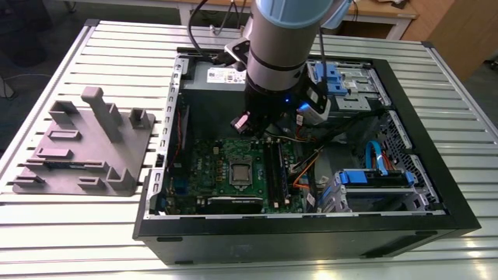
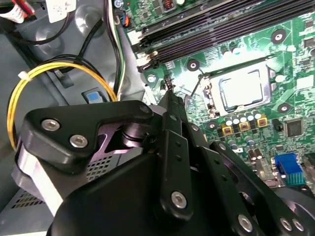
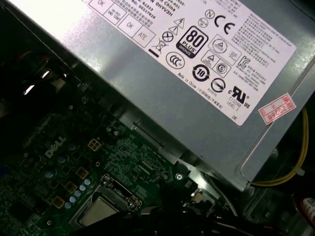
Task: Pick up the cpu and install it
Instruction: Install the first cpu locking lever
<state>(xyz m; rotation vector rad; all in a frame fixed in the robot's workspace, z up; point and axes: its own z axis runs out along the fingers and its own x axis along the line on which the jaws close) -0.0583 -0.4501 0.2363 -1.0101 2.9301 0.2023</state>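
Apparently the small silvery square cpu [image 2: 241, 88] sits in the green motherboard [image 2: 295, 64] just beyond my black claw [image 2: 170, 96]. Its opening I cannot tell, so I'd stay level and slow.

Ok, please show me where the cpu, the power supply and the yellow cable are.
cpu [image 2: 241, 88], second wrist view: middle of its silvery top.
power supply [image 3: 147, 83], first wrist view: its grey side.
yellow cable [image 2: 59, 64], second wrist view: top of its loop.
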